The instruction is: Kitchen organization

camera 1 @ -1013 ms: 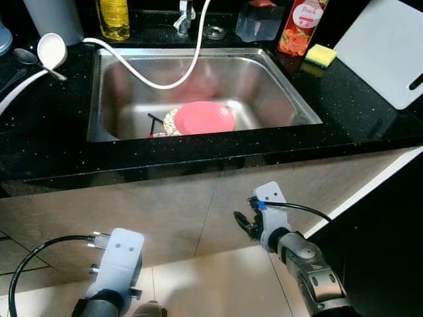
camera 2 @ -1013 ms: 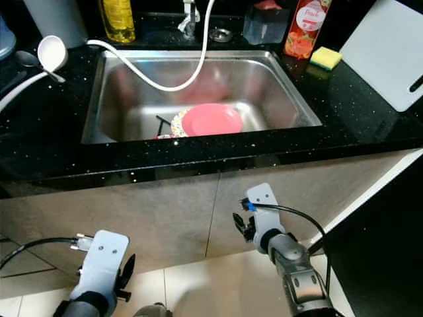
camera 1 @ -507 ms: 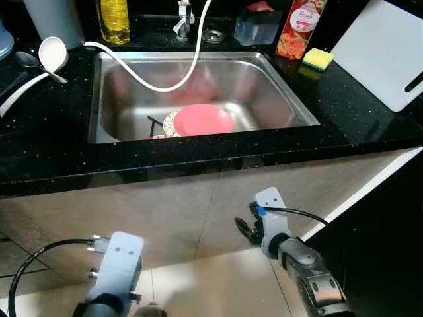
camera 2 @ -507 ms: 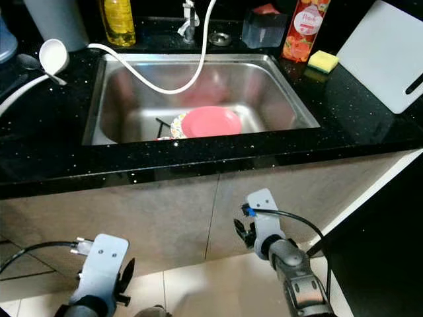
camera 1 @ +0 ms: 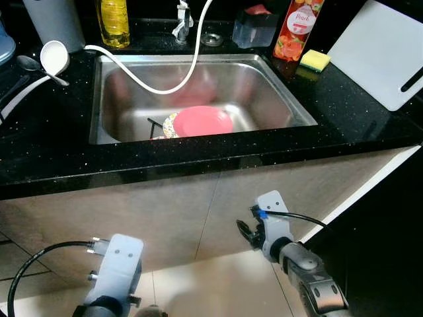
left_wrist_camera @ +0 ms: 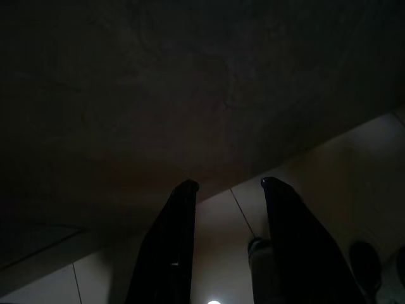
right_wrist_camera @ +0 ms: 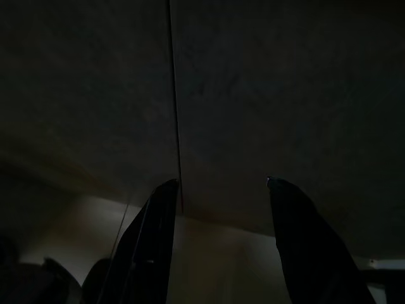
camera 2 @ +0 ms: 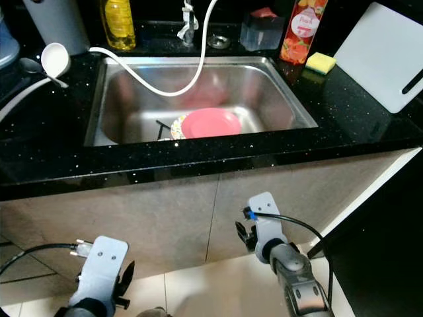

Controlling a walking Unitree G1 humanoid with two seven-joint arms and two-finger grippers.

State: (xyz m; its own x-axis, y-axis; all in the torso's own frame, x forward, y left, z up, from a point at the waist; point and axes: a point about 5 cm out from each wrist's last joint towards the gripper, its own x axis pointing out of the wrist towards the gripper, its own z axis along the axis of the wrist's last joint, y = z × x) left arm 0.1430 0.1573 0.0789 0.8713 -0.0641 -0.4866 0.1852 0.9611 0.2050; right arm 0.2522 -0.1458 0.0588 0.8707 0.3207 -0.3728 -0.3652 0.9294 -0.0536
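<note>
- left eye view: a round pink plate is lying flat in the steel sink, on top of a patterned plate. a white hose is curving into the basin. the counter is black, glossy and speckled.
- right eye view: a white ladle, a yellow sponge, a red carton and a flat white cutting board are sitting around the sink. both arms are hanging low in front of the beige cabinet.
- left wrist view: very dark; the left gripper is showing two black fingers a little apart, holding nothing.
- right wrist view: the right gripper is standing wider, empty, before the cabinet door seam.
</note>
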